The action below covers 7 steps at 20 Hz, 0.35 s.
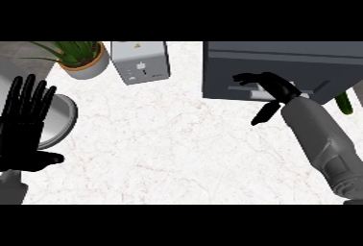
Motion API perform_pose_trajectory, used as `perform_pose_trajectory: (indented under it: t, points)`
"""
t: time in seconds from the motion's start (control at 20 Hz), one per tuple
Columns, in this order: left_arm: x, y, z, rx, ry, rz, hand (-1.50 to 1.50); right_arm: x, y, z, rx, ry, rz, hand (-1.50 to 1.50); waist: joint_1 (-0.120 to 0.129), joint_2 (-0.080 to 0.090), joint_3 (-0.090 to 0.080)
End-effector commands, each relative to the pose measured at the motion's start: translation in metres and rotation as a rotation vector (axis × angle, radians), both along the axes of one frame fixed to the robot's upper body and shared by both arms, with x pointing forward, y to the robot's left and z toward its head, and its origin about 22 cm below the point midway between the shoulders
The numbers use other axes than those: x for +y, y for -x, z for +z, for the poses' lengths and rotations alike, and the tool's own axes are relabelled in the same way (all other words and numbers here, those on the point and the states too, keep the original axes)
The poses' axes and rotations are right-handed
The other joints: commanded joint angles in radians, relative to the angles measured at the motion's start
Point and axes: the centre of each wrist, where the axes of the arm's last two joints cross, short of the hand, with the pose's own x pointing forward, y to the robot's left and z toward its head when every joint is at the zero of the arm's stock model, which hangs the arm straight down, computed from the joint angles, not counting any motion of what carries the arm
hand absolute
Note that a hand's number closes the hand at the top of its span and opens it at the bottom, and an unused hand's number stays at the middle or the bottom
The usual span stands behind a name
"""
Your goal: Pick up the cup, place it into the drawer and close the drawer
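At the left edge we see the left hand (25,129) resting, fingers straight and up, partly covering a grey plate (65,117). Further back a plant (74,52) and a grey box (140,61) stand on the bench (163,144). Right hand (273,89), fingers curled on nothing visible, meets the drawer (284,62) front; the cup is hidden from us; a green thing (344,103) shows just right of the drawer
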Motion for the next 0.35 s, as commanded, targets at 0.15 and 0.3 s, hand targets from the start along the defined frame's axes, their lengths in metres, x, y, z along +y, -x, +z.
perform_pose_trajectory:
  t: [0.15, 0.3]
  points:
    - [-0.012, 0.002, -0.015, 0.005, 0.001, -0.02, -1.5, -0.025, -0.016, 0.037, -0.018, 0.05, -0.136, -1.5, 0.031, 0.032, 0.007]
    - [-0.003, -0.008, 0.005, -0.013, -0.018, -0.007, -1.5, -0.026, -0.013, 0.03, -0.008, 0.044, -0.121, -1.5, 0.031, 0.033, 0.008]
